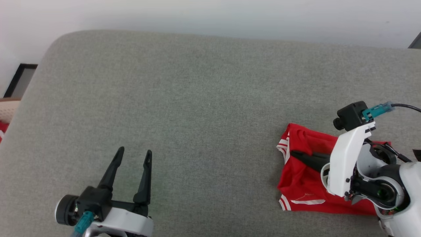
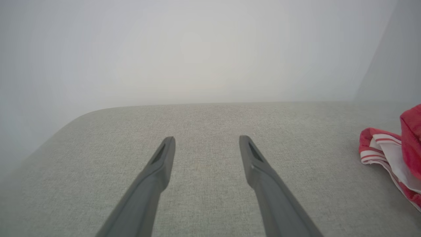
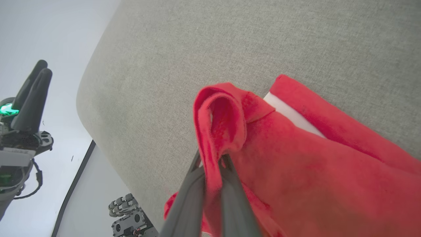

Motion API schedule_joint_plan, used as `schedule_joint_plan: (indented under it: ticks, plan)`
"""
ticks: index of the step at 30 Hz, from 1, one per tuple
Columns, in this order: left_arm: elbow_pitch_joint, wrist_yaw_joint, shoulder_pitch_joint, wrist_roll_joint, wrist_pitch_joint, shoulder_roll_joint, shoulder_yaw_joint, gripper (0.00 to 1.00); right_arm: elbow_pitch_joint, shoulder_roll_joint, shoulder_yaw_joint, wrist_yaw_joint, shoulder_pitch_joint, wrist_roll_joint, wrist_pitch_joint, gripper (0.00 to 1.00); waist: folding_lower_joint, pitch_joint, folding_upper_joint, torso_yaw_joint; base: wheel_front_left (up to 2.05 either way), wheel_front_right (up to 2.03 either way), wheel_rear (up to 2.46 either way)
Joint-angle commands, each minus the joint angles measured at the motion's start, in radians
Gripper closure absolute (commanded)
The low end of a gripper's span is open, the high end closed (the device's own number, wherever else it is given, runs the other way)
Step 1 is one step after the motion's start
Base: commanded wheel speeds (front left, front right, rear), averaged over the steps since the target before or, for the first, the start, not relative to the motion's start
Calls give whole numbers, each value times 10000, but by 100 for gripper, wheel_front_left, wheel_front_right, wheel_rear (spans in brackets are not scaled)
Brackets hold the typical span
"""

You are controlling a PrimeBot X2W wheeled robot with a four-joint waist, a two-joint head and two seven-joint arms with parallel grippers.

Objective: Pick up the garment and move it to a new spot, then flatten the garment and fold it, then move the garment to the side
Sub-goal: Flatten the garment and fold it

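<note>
Grey fabric-covered tabletop (image 1: 197, 98), rounded corner, pale wall (image 1: 197, 13) behind it.

Garment (image 1: 302, 174) lay on the tabletop in a rough, bunched rectangle, not flat. Red body; white-and-red striped trim bands on the edge facing the left tool. In left wrist view the garment (image 2: 388, 154) showed trim and a white sleeve part w/ red folded over it. Right wrist view: garment (image 3: 296, 164) mostly red, a white strip between two red layers.

R tool (image 1: 294, 153) directly over the garment, dark fingers lying across its upper part, white forearm and wrist camera above the garment's middle. Right wrist view: R tool (image 3: 212, 161) fingers drawn together on a fold of red fabric, pinched betw. them; the fold stood up above the rest of the garment, looped over at its top. Rest of garment lying on the tabletop.

L tool (image 1: 135, 150) well apart from the garment, over bare tabletop, nothing betw. its fingers. Fingers spread apart, clear gap; same in left wrist view, L tool (image 2: 206, 140) w/ grey fabric showing betw. the fingers. Its tips didn't touch the tabletop. Also seen from the right wrist view, L tool (image 3: 44, 67) far off beyond the tabletop edge from the garment, green light on its wrist.
</note>
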Motion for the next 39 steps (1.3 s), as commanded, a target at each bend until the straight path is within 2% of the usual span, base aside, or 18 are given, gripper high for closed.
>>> schedule_joint_plan:
  ticks: [1,11,12,13,14,15,19,26,32,35,39]
  plan:
    - [21,-39,-110,-86,6,-20,13,0,218,52,101,-13,-127,13,-249,100,0,173,0,85,0,0,0]
    - [219,-40,-298,-157,6,-67,-58,0,1442,-199,1560,-13,-539,18,-1546,100,0,250,0,30,0,0,0]
    - [215,-40,-285,-166,6,-36,-23,0,1441,-202,1676,-13,-578,123,-1729,94,0,225,0,-14,0,0,0]
    - [209,-40,-261,-177,6,-7,14,0,1409,-241,1794,-13,-635,216,-1934,73,0,205,0,-59,0,0,0]
    - [196,-40,-222,-185,6,33,67,0,1409,-294,1894,-13,-674,311,-2090,31,0,176,0,-125,0,0,0]
    - [193,-40,-184,-179,6,71,87,0,1383,-361,2008,-13,-710,351,-2231,0,0,138,0,-179,0,0,0]
    - [238,-40,-5,-196,7,231,207,0,1252,-620,2367,-13,-770,864,-2659,0,0,-116,0,-476,0,0,0]
    - [362,-40,81,-172,7,419,179,0,1661,-1170,2284,-13,-582,1441,-3798,0,0,-464,0,-1035,0,0,0]
    - [732,-40,168,-368,7,535,79,0,2429,-1350,2521,-13,-416,1831,-5641,0,0,-578,0,-1488,0,0,0]
    - [888,-40,257,-432,7,517,232,0,2909,-1584,2969,-13,-448,1362,-6793,0,0,-630,0,-1689,0,0,0]
    - [1050,-40,445,-505,7,479,433,0,3533,-1560,3340,-13,-454,1152,-8308,0,0,-723,0,-1874,0,0,0]
